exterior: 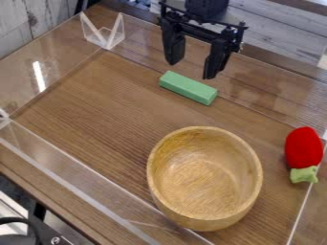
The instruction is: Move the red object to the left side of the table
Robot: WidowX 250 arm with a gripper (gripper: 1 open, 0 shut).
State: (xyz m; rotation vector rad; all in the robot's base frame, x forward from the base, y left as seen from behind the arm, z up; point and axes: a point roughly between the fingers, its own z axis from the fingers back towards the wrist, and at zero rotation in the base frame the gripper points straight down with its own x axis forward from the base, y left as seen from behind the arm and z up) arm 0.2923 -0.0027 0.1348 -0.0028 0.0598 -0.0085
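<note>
Your jaws [197,60], spread wide and gripping nothing, are positioned above the worktop [96,107], near the green block [189,87].

Red fruit [303,147] with green stem end [303,175]

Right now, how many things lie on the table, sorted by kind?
Wooden bowl: 1
Green block: 1
Red toy fruit with a green end: 1
Total: 3
</note>
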